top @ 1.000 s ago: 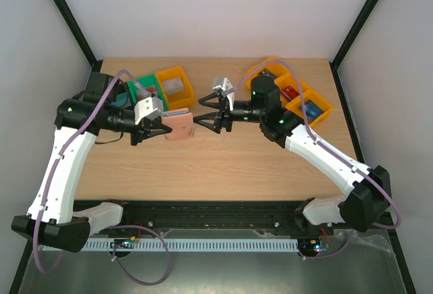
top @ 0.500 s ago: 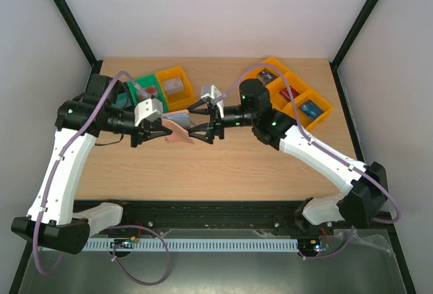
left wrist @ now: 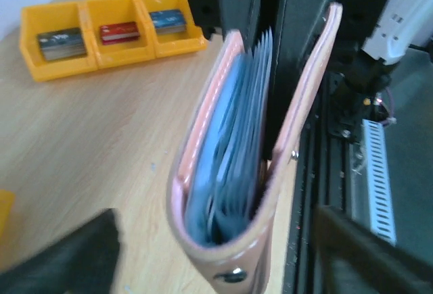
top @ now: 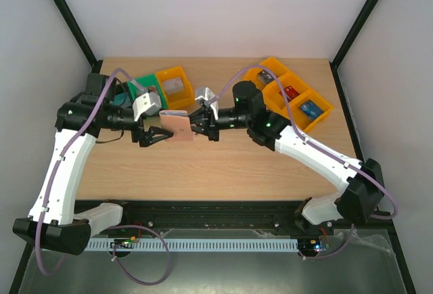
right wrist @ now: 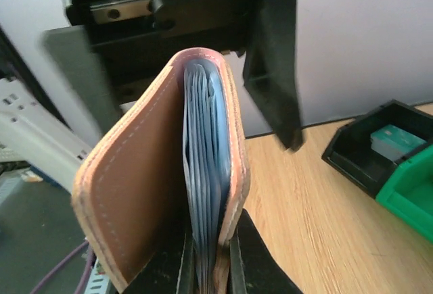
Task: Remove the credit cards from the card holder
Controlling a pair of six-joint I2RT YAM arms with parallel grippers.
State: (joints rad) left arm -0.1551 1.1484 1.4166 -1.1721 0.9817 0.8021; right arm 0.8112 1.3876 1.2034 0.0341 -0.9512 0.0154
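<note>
The card holder (top: 177, 126) hangs above the surface (top: 223, 165), pinched at one edge by the right hand (top: 195, 127). The left hand (top: 154, 136) is spread open beside it. The left wrist view shows the orange bin (left wrist: 101, 34), and the right wrist view the green bin (right wrist: 409, 196). Any print is too blurred to read.

white arm links (top: 57, 172), black joints (top: 365, 196), purple cables (top: 120, 73) (green lights (top: 266, 122))

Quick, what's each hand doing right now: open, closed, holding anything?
Left hand: open, fingers spread either side of the card holder, not gripping.
Right hand: closed on the card holder.
</note>
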